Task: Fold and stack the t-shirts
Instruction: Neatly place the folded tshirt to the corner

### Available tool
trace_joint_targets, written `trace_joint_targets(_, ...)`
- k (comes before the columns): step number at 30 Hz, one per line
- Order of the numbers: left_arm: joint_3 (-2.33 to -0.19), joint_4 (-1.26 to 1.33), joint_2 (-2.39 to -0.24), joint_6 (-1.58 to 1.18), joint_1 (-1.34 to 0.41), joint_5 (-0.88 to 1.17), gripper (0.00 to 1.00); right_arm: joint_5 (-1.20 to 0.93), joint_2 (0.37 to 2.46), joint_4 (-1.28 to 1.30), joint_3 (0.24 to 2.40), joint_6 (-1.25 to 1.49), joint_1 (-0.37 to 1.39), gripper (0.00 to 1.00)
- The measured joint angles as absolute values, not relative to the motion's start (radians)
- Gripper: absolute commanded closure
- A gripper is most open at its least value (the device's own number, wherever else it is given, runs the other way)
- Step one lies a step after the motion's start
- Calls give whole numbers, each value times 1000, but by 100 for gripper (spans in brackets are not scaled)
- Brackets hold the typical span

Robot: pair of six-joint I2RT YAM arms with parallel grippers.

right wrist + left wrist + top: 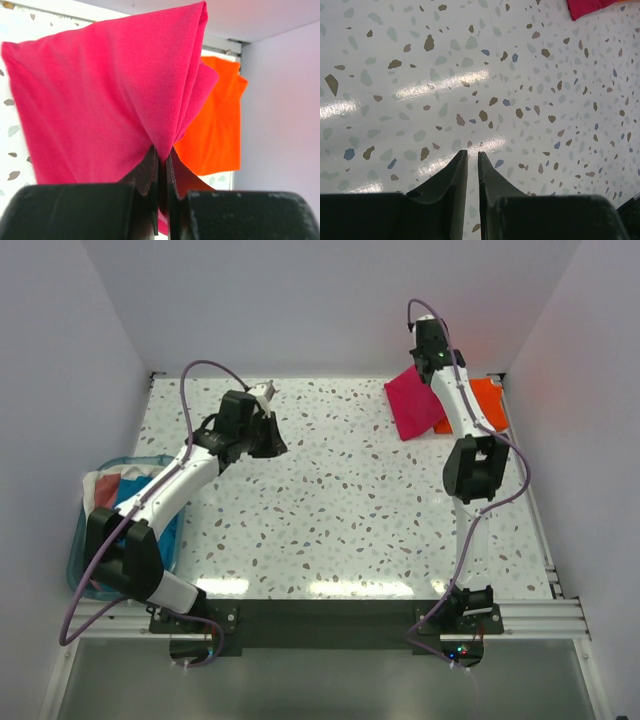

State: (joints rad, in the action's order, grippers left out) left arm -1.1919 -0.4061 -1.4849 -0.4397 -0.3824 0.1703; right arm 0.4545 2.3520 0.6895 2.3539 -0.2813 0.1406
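Note:
My right gripper (162,152) is shut on the magenta-pink t-shirt (100,105) and holds the folded cloth lifted and hanging at the far right of the table (412,402). The orange t-shirt (217,125) lies folded flat just to the right of it near the right wall (488,400). My left gripper (472,156) is shut and empty, hovering over bare speckled table at the left centre (262,430). A corner of the pink shirt (592,7) shows at the top right of the left wrist view.
A blue mesh basket (90,502) with mixed cloth sits off the table's left edge. White walls close in the back and both sides. The speckled table top (340,500) stretches between the arms.

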Motion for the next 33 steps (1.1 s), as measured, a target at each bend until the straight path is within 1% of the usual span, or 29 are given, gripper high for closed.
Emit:
trace_joint_targets(7,-1180,-405,-1498,-425,-366,199,82,463,2355,683,2418,-335,126,100)
trace_joint_targets(33,-1153,-389,-1526,-426,-352,256,83,462,2327,680,2418,-364,84,100)
